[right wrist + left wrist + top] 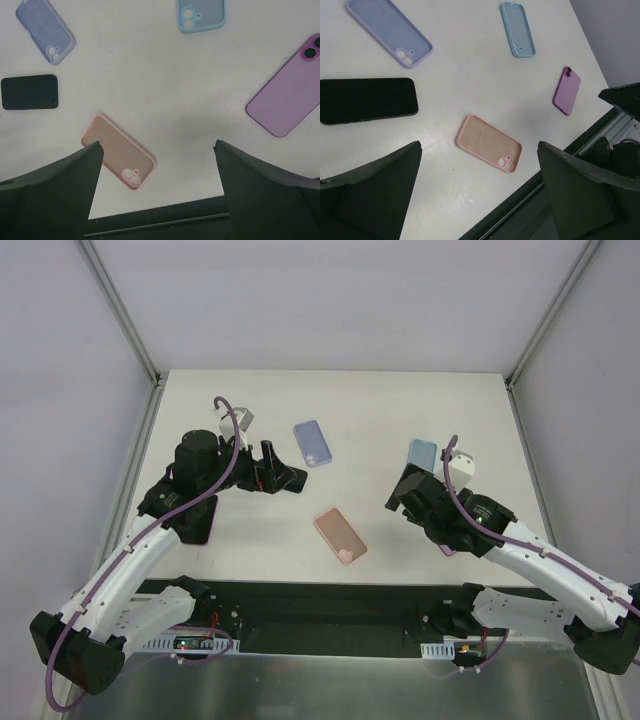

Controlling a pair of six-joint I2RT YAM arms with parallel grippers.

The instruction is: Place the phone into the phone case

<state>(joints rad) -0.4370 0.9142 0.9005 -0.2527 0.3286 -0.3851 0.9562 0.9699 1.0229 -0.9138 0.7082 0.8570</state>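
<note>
A black phone (367, 100) lies screen up on the white table, partly under my left arm in the top view (203, 525). A purple phone (290, 92) lies back up near the right front edge and is hidden under my right arm in the top view. There are three empty cases: pink (340, 535), lavender (312, 443) and light blue (423, 453). My left gripper (275, 475) is open and empty above the table, and the pink case (489, 143) shows between its fingers. My right gripper (405, 495) is open and empty, with the pink case (119, 151) lower left.
The table's front edge with a black rail (530, 205) runs just beyond the pink case. White enclosure walls (60, 390) stand on the left, right and back sides.
</note>
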